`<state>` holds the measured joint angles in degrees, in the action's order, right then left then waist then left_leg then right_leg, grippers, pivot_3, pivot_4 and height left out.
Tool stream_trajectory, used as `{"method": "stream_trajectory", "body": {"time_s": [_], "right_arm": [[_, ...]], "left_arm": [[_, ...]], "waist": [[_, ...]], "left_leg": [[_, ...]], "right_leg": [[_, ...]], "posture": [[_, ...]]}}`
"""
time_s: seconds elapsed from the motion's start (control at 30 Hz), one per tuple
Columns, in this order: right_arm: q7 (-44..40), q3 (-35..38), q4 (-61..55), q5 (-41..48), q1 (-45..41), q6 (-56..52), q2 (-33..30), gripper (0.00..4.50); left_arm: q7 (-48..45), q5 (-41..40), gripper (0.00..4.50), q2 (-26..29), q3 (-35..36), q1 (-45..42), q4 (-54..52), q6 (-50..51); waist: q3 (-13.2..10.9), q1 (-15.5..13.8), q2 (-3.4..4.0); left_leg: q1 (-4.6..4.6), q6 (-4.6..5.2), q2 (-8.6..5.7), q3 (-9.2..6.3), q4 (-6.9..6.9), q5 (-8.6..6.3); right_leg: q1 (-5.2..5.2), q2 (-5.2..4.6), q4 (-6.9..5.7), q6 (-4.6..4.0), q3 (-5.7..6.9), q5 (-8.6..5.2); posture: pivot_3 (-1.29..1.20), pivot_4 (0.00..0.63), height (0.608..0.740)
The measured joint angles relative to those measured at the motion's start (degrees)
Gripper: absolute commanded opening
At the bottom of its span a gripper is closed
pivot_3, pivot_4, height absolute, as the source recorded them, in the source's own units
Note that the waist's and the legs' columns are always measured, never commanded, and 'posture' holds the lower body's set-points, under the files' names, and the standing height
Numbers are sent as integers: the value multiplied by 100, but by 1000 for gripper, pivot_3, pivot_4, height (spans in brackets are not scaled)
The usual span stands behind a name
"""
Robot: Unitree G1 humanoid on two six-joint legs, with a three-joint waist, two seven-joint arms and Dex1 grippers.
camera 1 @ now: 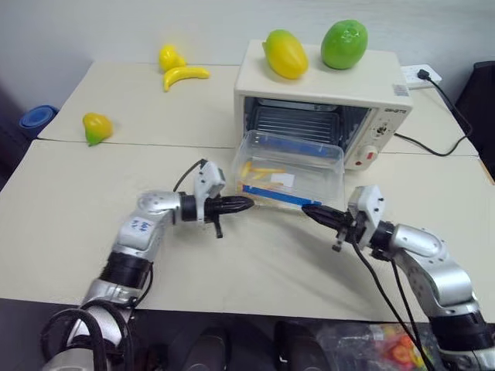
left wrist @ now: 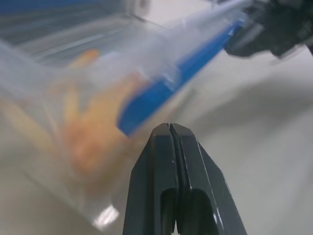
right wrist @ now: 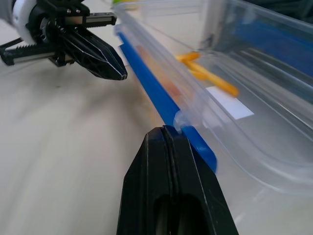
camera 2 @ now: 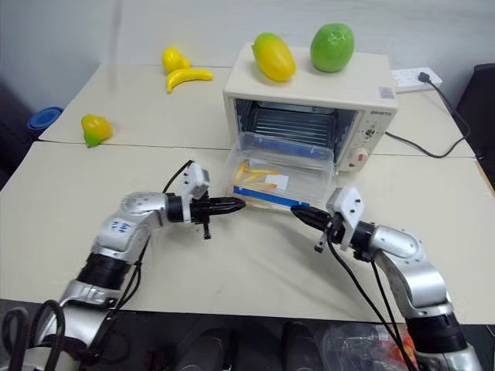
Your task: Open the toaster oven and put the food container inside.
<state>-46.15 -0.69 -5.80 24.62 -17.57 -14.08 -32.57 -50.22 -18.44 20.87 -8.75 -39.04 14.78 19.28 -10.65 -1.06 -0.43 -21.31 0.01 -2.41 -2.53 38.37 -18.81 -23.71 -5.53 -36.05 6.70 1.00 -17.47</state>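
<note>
Now both pincers are pressed together: left gripper [camera 1: 246, 205] and right gripper [camera 1: 308, 209] nose at the near corners of the food container [camera 1: 290, 170], mid-frame on the toaster oven [camera 1: 379, 97]'s lowered door, apparently set to shove it inside.

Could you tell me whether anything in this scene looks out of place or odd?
Yes: two toy fruits, a yellow mango and a green one, sit on top of the toaster oven. Also, the food container rests on the open door, only partly inside.
</note>
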Motion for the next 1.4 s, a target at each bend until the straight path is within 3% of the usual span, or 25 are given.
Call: {"method": "stream_trajectory", "body": {"time_s": [0.17, 0.47, 0.6, 0.7, 0.8, 0.9, 1.03, 1.2, 1.3, 1.4], "right_arm": [[326, -68, 1226, -620, -1048, 446, 320, 0], [1383, -66, 3428, -1581, -2326, 1470, 934, 0], [1432, 77, 3453, -1552, -2370, 1554, 1006, 0], [1111, 127, 2728, -1275, -1809, 1058, 863, 0], [861, 300, 1908, -851, -1214, 156, 547, 0], [497, 679, 1302, -546, -807, -91, -54, 0], [-363, 1024, 1551, -713, -38, 816, -1023, 0], [-842, 849, 2671, -1057, 185, 1675, -1058, 0], [-1026, 783, 3136, -1140, -9, 2227, -817, 0], [-1130, 747, 3326, -1034, -278, 2502, -218, 0]], "left_arm": [[741, 135, 11, -661, 353, -501, 704, -523], [1671, 527, 11, -1191, 834, -1295, 2424, -1624], [1503, 537, 11, -1113, 885, -1100, 2419, -2037], [1230, 497, 11, -793, 979, -593, 2148, -2053], [585, 136, 619, -327, 1062, 36, 1262, -1690], [71, -187, 1528, 308, 1198, 552, 443, -1235], [-785, -819, 2792, 1294, 1709, 1275, -367, -689], [-1782, -1723, 4306, 1825, 2030, 1804, -943, 39], [-1761, -2068, 4480, 1913, 2195, 1769, -1172, 580], [-1835, -1991, 4480, 1960, 2163, 1762, -1236, 451]], "waist": [[0, 36, 0], [0, 122, 0], [1, 135, 1], [1, 136, 2], [0, 132, 2], [0, 118, 3], [1, 119, 2], [0, 131, 3], [0, 157, 3], [1, 232, 3]], "left_leg": [[4, -2, 1, -1, 3, 1], [-5, -2, -3, -2, 8, 1], [-3, -3, 0, -2, -10, 2], [-7, -3, 1, -2, -13, 2], [-13, -3, 3, -4, -8, 1], [-11, -2, 3, -7, -3, 1], [12, 4, 5, -3, -17, -3], [15, 5, 7, 2, -7, -3], [22, 3, 14, 4, -7, -2], [22, -4, 20, 2, -11, -1]], "right_leg": [[0, 1, -2, 0, 2, 0], [-5, -5, -25, 7, 4, 4], [-6, -3, -10, 7, 6, 4], [-6, -4, -5, 7, 7, 4], [-9, -10, -6, 8, 5, 4], [-6, -12, -4, 7, 4, 5], [17, -8, 7, 7, 4, 5], [16, -17, 11, 7, -4, 5], [17, -16, 8, 4, -9, 6], [13, -14, 6, 3, -6, 6]], "posture": [[0, 150, 740], [0, 150, 740], [0, 150, 740], [0, 150, 740], [0, 150, 740], [0, 150, 740], [0, 150, 740], [0, 150, 740], [0, 150, 740], [0, 150, 740]]}}
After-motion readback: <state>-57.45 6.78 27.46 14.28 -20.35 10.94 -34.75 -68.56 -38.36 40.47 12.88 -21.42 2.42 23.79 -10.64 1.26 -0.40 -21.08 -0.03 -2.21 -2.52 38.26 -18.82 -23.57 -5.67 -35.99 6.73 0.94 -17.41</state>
